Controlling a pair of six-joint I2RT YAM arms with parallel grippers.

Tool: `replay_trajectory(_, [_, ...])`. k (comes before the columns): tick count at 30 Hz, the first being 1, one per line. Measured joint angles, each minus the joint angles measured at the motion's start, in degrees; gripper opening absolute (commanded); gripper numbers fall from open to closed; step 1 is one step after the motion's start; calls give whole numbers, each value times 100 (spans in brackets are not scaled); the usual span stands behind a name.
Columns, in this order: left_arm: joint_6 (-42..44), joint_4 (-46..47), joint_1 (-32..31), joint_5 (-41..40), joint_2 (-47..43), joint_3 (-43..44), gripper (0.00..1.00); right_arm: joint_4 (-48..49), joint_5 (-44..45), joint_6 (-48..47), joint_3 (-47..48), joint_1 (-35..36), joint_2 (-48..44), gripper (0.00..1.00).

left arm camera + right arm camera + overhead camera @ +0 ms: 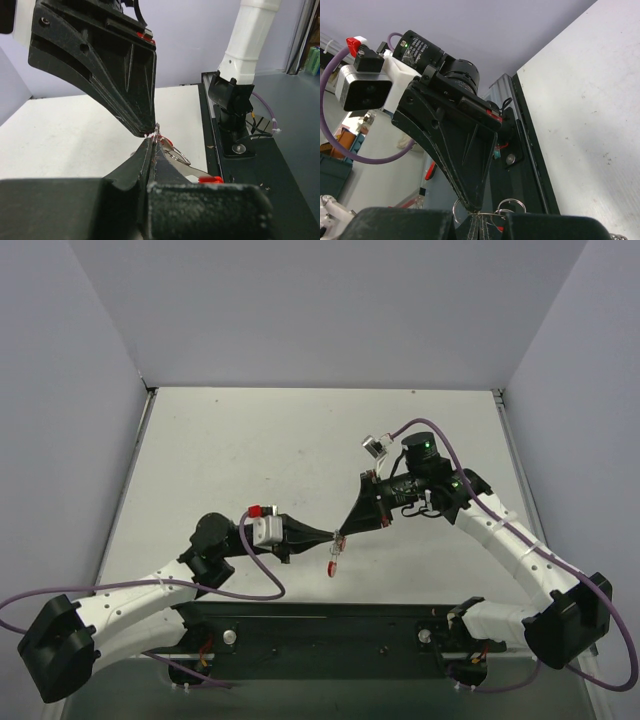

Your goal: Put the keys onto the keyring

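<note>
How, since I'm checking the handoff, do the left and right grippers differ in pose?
Left gripper points right, along the near edge; right gripper points diagonally, back toward the near left. Left arm runs almost straight; right arm doubles back sharply. Shared: both look shut on the keyring, tip to tip, key hanging below.

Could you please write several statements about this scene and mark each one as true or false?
1. The left gripper and right gripper meet tip to tip. True.
2. The right gripper is wide open. False: it is shut.
3. The key has a red head. True.
4. The keyring lies far from both grippers. False: it sits at their fingertips.
5. The key rests at the table's far edge. False: it is beside the gripper tips.
</note>
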Motion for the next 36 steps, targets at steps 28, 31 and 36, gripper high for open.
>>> replay_trajectory(28, [551, 992, -308, -149, 155, -247, 0, 219, -494, 234, -4, 0, 2, 0])
replay_trajectory(31, [601, 1005, -315, -245, 142, -337, 0, 251, -533, 269, -7, 0, 0, 0])
replay_trajectory(36, [693, 1001, -315, -389, 72, -452, 0, 278, -581, 293, -9, 0, -11, 0])
